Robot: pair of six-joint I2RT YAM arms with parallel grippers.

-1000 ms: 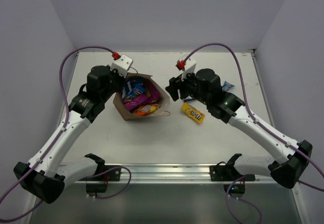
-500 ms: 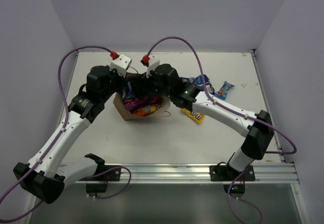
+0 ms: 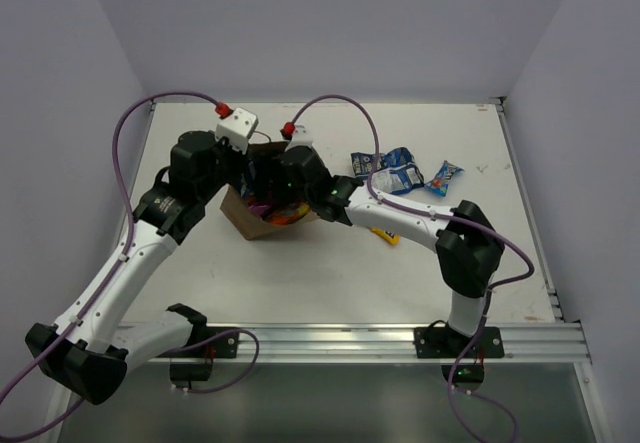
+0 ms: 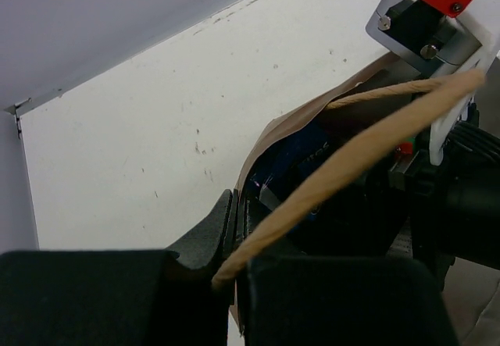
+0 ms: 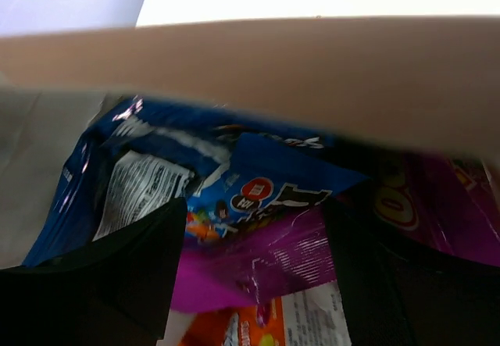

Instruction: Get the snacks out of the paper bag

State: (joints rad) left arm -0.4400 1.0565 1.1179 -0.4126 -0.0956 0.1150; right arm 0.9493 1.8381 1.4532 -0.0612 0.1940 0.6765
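Note:
The brown paper bag stands left of the table's middle, mouth up. My left gripper is shut on its rim, the paper pinched between the jaws. My right gripper reaches down into the bag, open. Its fingers straddle a magenta pouch without clamping it. Around that pouch lie a blue packet, a blue chip bag, an orange packet and a second magenta pouch. Part of the bag crosses the top of the right wrist view.
Three blue packets lie on the table right of the bag. A yellow bar shows partly under my right arm. The bag's paper handle crosses the left wrist view. A metal rail runs along the near edge.
My right arm swung left from beside the yellow bar and dipped into the bag's mouth, its jaws widening. The left gripper kept its hold on the rim.

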